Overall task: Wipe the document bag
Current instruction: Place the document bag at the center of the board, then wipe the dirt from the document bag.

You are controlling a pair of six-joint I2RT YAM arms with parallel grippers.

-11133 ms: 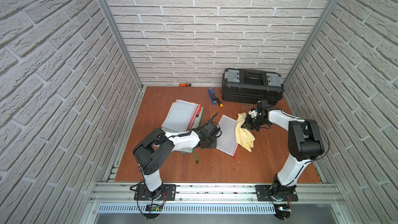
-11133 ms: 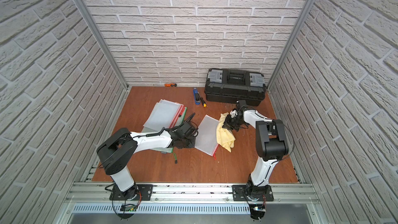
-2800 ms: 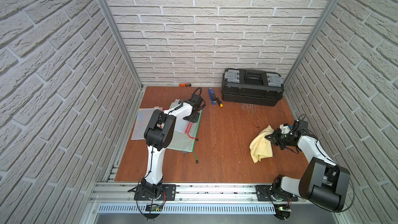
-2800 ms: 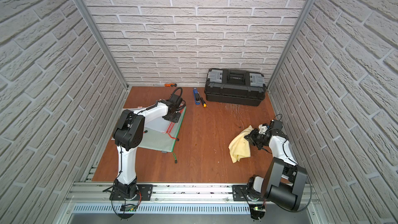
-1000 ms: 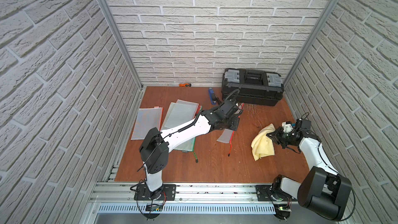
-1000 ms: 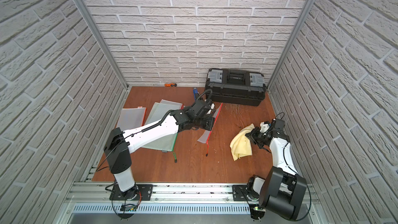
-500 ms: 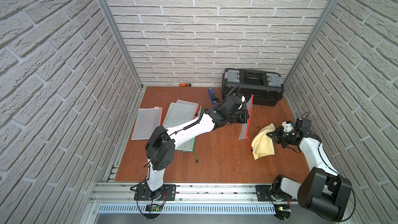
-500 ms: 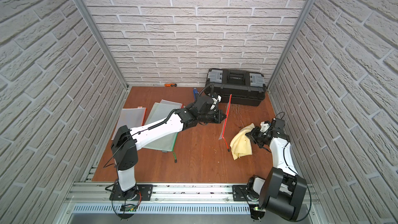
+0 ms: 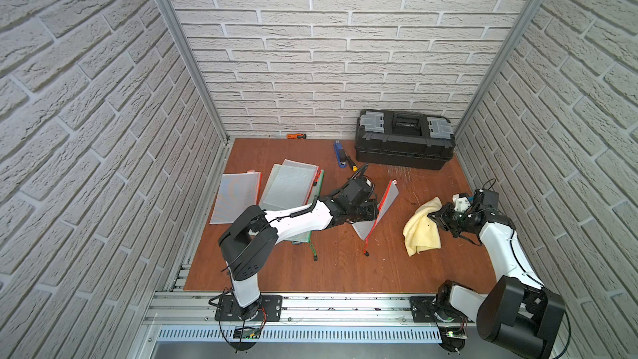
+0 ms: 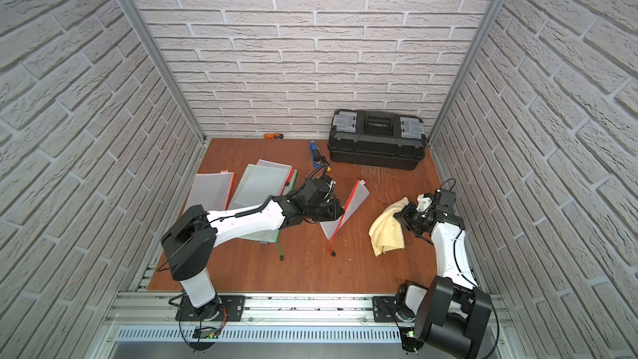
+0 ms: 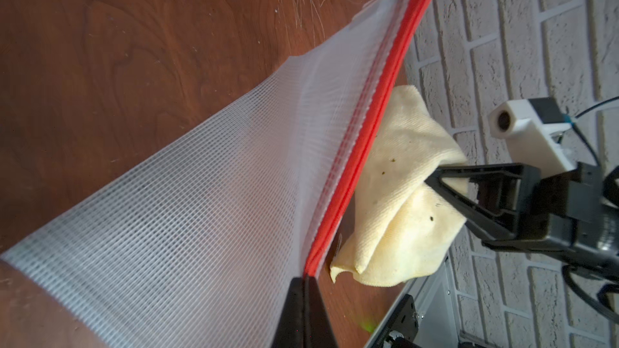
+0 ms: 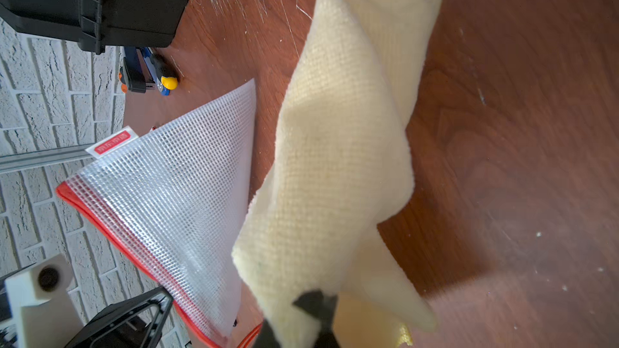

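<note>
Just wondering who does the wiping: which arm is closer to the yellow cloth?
Right. The right gripper is shut on the yellow cloth itself; the left gripper holds the document bag apart from it, toward the table's middle.

Black toolbox [image 9: 404, 143] at back; blue tool [image 9: 340, 154] beside.

place: robot test cell, lab-ish | tells: fake brick walls [image 9: 328, 46], alu rail [image 9: 345, 307], bolted-on arms [image 9: 300, 222], toolbox [image 9: 404, 139] on wood bench [image 9: 328, 267]

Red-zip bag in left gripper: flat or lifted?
Lifted and tilted. The left gripper is shut on the bag's red zip edge, and the mesh slopes down toward the table. Whether the low edge touches: cannot tell.
</note>
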